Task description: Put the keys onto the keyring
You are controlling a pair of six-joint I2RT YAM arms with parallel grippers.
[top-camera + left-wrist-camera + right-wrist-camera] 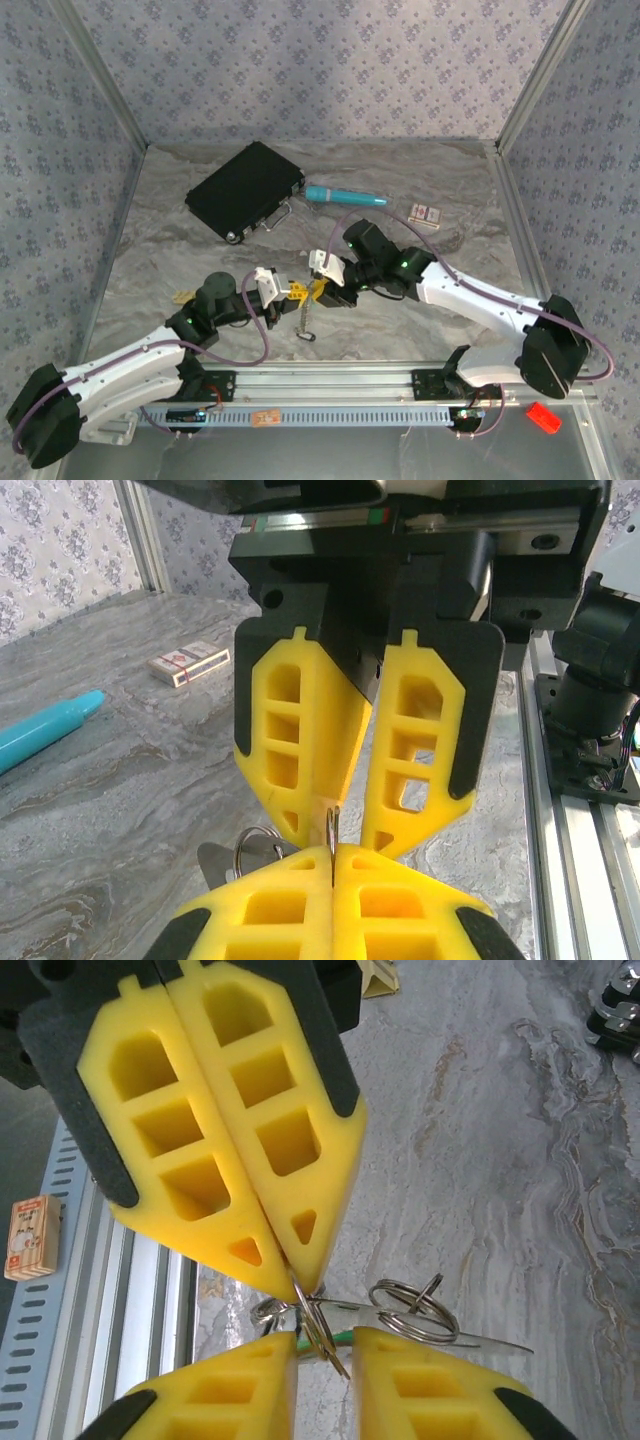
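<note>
Roughly midway, I'd judge: L claw [293,1276] pinched shut on keyring [314,1324]; R claw [325,1348] tip-to-tip w/ it, jaws ajar round the ring; green key [345,1336] betw R's jaws, threading unconfirmed; chain [306,322] dangles below both.

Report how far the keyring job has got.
Done: the keyring is picked up, pinched by the shut left pincer. In hand: the right pincer, tip to tip with it, has small rings at its jaws. Left: the key's threading, not yet confirmed.
</note>
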